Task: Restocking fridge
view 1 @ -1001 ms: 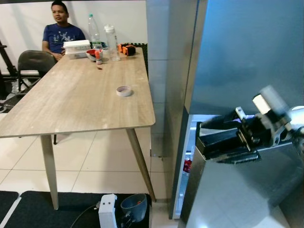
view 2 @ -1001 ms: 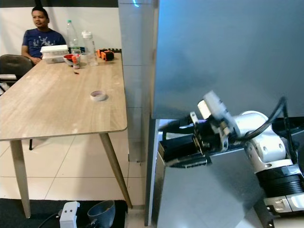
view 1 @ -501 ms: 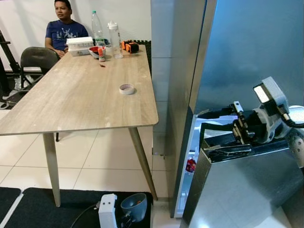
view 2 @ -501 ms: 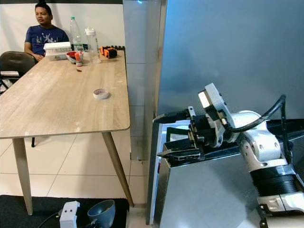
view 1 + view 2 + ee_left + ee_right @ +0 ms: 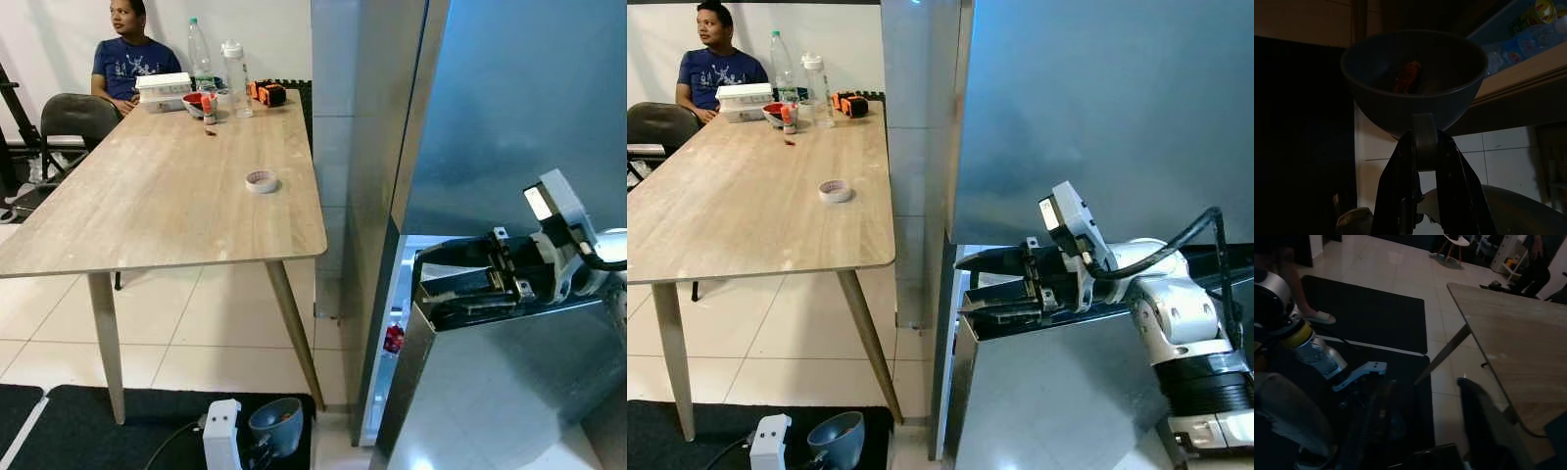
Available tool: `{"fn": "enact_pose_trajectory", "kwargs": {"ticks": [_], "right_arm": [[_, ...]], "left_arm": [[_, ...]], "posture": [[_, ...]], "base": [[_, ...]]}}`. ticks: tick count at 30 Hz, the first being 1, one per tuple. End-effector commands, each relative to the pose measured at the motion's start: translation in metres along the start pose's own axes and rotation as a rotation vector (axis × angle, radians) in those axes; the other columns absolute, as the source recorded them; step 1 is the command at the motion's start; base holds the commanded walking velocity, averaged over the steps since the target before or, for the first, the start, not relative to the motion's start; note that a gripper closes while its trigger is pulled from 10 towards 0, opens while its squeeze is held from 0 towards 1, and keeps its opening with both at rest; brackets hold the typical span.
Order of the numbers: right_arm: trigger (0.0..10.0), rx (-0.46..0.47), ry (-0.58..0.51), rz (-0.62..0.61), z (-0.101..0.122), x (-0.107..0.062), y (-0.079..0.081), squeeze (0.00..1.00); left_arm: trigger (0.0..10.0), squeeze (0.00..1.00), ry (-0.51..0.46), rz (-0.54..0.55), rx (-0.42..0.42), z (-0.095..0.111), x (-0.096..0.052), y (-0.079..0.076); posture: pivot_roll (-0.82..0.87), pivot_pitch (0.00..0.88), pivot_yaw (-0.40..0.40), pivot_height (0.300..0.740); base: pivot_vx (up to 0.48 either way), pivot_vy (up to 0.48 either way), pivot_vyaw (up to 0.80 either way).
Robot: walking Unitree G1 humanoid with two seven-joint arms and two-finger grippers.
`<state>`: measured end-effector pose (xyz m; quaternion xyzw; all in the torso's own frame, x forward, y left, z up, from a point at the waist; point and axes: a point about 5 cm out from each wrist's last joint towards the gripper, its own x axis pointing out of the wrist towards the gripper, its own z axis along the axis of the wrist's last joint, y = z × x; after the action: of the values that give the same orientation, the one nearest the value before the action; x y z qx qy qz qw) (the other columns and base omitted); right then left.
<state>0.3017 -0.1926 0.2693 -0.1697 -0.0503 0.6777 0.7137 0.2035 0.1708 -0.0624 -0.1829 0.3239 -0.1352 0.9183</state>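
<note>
Brushed-steel lower fridge door (image 5: 509,392) standing ajar, with the right gripper (image 5: 962,289) set at its top free corner. Two black fingers parted, one above the other, the lower lying along the door's upper edge; impossible to tell whether actually clamped on it. Left gripper (image 5: 1418,147) down low near the floor, closed on the side handle of a blue bowl (image 5: 276,423) carrying something red (image 5: 1408,78).

Judged as the door-opening step of the restock, the stock not yet inside. Best done by hooking the fingers behind the edge and swinging along the hinge's arc rather than tugging straight out. Worth opening wide enough to pass the bowl through level, without tipping it.

Through the gap, a red item (image 5: 392,340) low inside the fridge.

From the left wrist camera, detail beyond the head views' reach: the bowl's contents close up, and bottled drinks (image 5: 1518,41) on a lit shelf behind. From the head views, the wider room: a long wooden table (image 5: 147,225) beside the fridge, a tape roll (image 5: 260,181) near its right edge, and a person (image 5: 127,59) seated at its far left corner.
</note>
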Motion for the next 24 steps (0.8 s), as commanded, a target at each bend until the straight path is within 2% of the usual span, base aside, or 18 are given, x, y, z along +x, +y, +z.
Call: {"fn": "enact_pose_trajectory", "kwargs": {"ticks": [1, 2, 4, 6, 7, 8, 9, 10, 11, 13, 18, 19, 21, 24], "right_arm": [[0.0, -0.022, 0.023, -0.009, 0.003, -0.001, -0.002, 0.0], [0.0, -0.044, 0.092, -0.09, 0.003, -0.003, -0.011, 0.0], [0.0, -0.068, 0.157, -0.161, 0.002, -0.004, -0.019, 0.0], [0.0, -0.078, 0.177, -0.179, 0.002, -0.004, -0.022, 0.0], [0.0, -0.101, 0.235, -0.21, 0.0, -0.004, -0.027, 0.0], [2.5, -0.126, 0.297, -0.238, -0.002, -0.005, -0.031, 0.0], [5.5, -0.145, 0.359, -0.26, -0.005, -0.005, -0.034, 0.0], [5.5, -0.145, 0.359, -0.26, -0.005, -0.005, -0.034, 0.0], [10.0, -0.164, 0.428, -0.265, -0.009, -0.007, -0.036, 0.0], [10.0, -0.19, 0.513, -0.241, -0.012, -0.008, -0.036, 0.0], [10.0, -0.22, 0.57, -0.16, -0.01, -0.01, -0.032, 0.0], [10.0, -0.22, 0.57, -0.16, -0.01, -0.01, -0.032, 0.0], [10.0, -0.207, 0.659, -0.057, -0.013, -0.016, -0.022, 0.0], [10.0, -0.192, 0.688, -0.029, -0.014, -0.019, -0.019, 0.0]], "left_arm": [[10.0, 0.0, -0.002, 0.0, 0.009, 0.001, 0.0, 0.0], [10.0, 0.0, -0.003, 0.001, 0.007, 0.001, 0.0, 0.0], [10.0, 0.0, -0.004, -0.001, 0.005, 0.0, 0.001, -0.001], [10.0, 0.0, -0.004, -0.002, 0.005, 0.0, 0.001, -0.001], [10.0, 0.0, -0.005, -0.004, 0.005, 0.001, 0.001, -0.001], [10.0, 0.0, -0.006, -0.005, 0.004, 0.001, 0.001, -0.002], [10.0, 0.0, -0.007, -0.007, 0.004, 0.001, 0.001, -0.002], [10.0, 0.0, -0.007, -0.007, 0.004, 0.001, 0.001, -0.002], [10.0, 0.0, -0.008, -0.009, 0.004, 0.001, 0.002, -0.003], [10.0, 0.0, -0.009, -0.01, 0.005, 0.001, 0.002, -0.003], [10.0, 0.0, -0.007, -0.007, 0.007, 0.001, 0.001, -0.003], [10.0, 0.0, -0.007, -0.007, 0.007, 0.001, 0.001, -0.003], [10.0, 0.0, -0.003, -0.006, 0.008, -0.001, 0.001, -0.002], [10.0, 0.0, -0.001, -0.006, 0.008, -0.001, 0.001, -0.002]], "posture": [[-0.11, 0.0, -0.012, 0.74], [-0.11, 0.0, -0.013, 0.74], [-0.11, 0.0, -0.013, 0.74], [-0.11, 0.0, -0.013, 0.74], [-0.11, 0.0, -0.014, 0.74], [-0.11, 0.0, -0.014, 0.74], [-0.11, 0.0, -0.014, 0.74], [-0.11, 0.0, -0.014, 0.74], [-0.11, 0.0, -0.014, 0.74], [-0.11, 0.0, -0.014, 0.74], [-0.11, 0.0, -0.015, 0.74], [-0.11, 0.0, -0.015, 0.74], [-0.11, 0.0, -0.016, 0.74], [-0.11, 0.0, -0.015, 0.74]], "base": [[0.0, 0.0, 0.0], [0.0, 0.0, 0.0], [0.0, 0.0, 0.0], [0.0, 0.0, 0.0], [0.0, 0.0, 0.0], [0.0, 0.0, 0.0], [0.0, 0.0, 0.0], [0.0, 0.0, 0.0], [0.0, 0.0, 0.0], [0.0, 0.0, 0.0], [0.0, 0.0, 0.0], [0.0, 0.0, 0.0], [0.0, 0.0, 0.0], [0.0, 0.0, 0.0]]}}
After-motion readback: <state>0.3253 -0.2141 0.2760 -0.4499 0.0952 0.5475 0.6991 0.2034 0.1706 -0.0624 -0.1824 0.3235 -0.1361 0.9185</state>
